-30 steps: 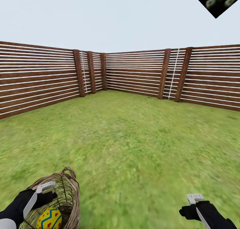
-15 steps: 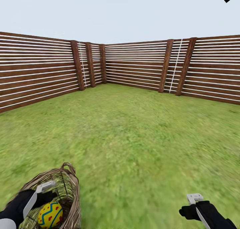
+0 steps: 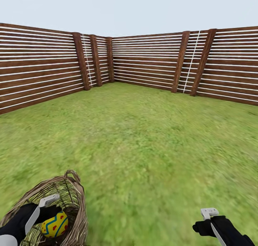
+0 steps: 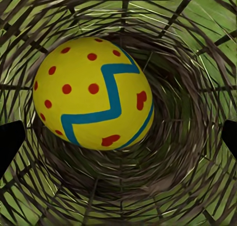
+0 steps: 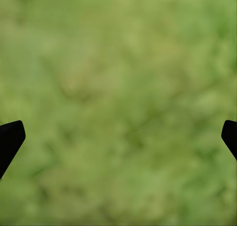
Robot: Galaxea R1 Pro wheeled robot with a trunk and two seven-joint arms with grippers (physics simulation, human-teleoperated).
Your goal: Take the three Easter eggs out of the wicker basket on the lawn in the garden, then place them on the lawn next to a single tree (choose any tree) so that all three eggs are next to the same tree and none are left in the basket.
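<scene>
Left gripper [image 4: 118,139], fingers spread wide and holding nothing, poised inside the wicker basket [image 3: 73,197] on the lawn [image 3: 143,149] above one Easter egg [image 4: 93,92]; for a sound grasp, centre the egg between the fingertips before closing; right gripper [image 5: 118,137] likewise spread, empty, over grass.

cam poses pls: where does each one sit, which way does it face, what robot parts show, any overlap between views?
Head: on the head, facing forward-down over lawn to fence; both forearms show, wicker basket at left.
Left wrist: on left arm, looking into the basket at one egg; dark fingers at the edges.
Right wrist: on right arm, facing blurred grass; fingers at the edges.
Shared: head and left wrist both show egg and basket.
</scene>
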